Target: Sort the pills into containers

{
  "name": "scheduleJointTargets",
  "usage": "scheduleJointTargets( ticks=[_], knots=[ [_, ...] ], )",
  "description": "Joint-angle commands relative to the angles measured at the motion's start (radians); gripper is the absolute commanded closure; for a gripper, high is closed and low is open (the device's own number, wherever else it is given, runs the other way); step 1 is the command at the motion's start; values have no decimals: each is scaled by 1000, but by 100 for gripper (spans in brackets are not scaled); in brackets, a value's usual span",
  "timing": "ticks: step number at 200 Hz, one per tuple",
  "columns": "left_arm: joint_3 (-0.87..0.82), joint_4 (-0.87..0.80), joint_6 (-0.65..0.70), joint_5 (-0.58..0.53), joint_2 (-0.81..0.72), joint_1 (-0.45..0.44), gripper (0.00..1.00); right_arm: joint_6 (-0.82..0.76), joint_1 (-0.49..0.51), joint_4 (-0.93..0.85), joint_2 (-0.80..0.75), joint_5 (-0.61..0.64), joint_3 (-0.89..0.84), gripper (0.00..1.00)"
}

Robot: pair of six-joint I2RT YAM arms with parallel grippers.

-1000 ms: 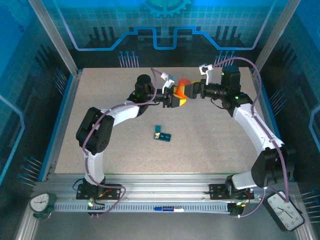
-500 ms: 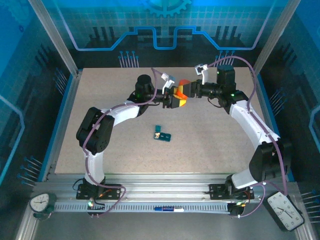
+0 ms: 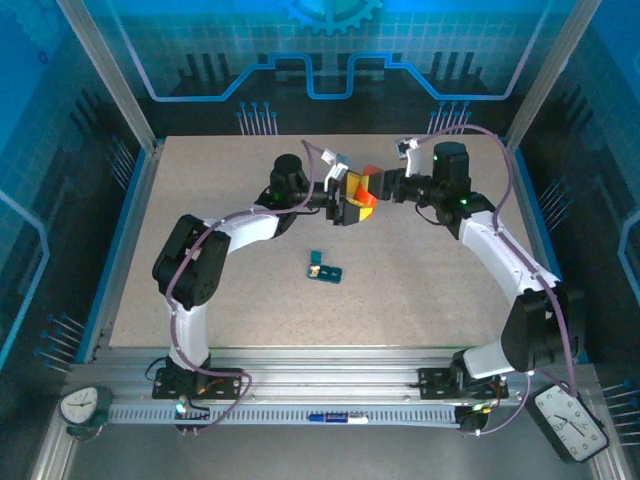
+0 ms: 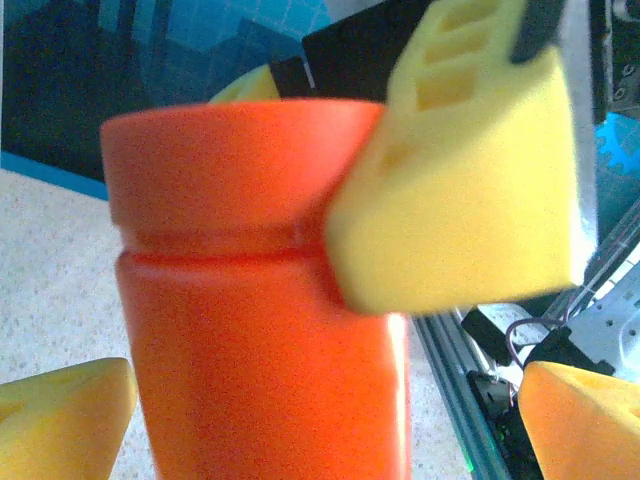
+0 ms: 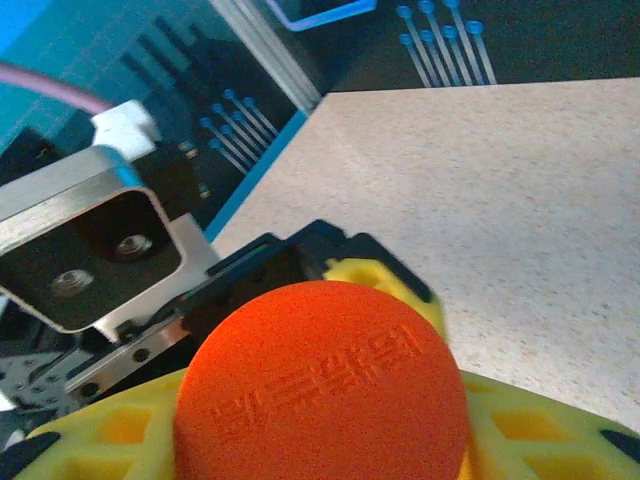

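Bottle (image 3: 367,190) between both grippers at the table's (image 3: 200,300) 12 o'clock, pill box (image 3: 324,268) at centre.
Right gripper (image 3: 380,184) is clamped on the orange bottle's cap end. Left gripper (image 3: 350,197) has its jaws spread wide around the body, not gripping. The teal pill box lies at 7 o'clock from the bottle, well apart.

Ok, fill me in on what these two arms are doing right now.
Both arms meet over the far middle of the table, with an orange bottle between them. The right tool is clamped on the bottle near its cap. The left tool stands open, its fingers either side of the bottle's body without touching it. The small teal pill box lies on the table nearer the bases, with neither tool at it.
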Motion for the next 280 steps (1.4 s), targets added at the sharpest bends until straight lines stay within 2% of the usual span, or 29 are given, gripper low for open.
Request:
scheduleJointTargets(
  ticks=[1, 37, 75, 105, 131, 176, 215, 280],
  knots=[
    [-78, 53, 26, -25, -53, 3, 1, 31, -18, 54, -59, 127, -46, 73],
    [-207, 24, 84, -98, -152, 23, 1, -12, -23, 66, -105, 289, -141, 73],
    [-304, -94, 194, -268, -277, 39, 1, -67, 5, 106, -147, 494, -248, 73],
    [-350, -184, 275, -403, -367, 43, 1, -92, 39, 153, -152, 704, -339, 72],
    [-369, -238, 322, -495, -419, 43, 1, -80, 60, 211, -137, 817, -406, 72],
    [-399, -212, 321, -580, -447, 43, 1, 0, 96, 281, -104, 895, -500, 72],
    [-412, -213, 301, -626, -474, 42, 1, 45, 170, 313, -116, 965, -582, 72],
    [-435, -249, 290, -636, -506, 43, 1, 77, 255, 208, -309, 1027, -677, 73]
  ],
)
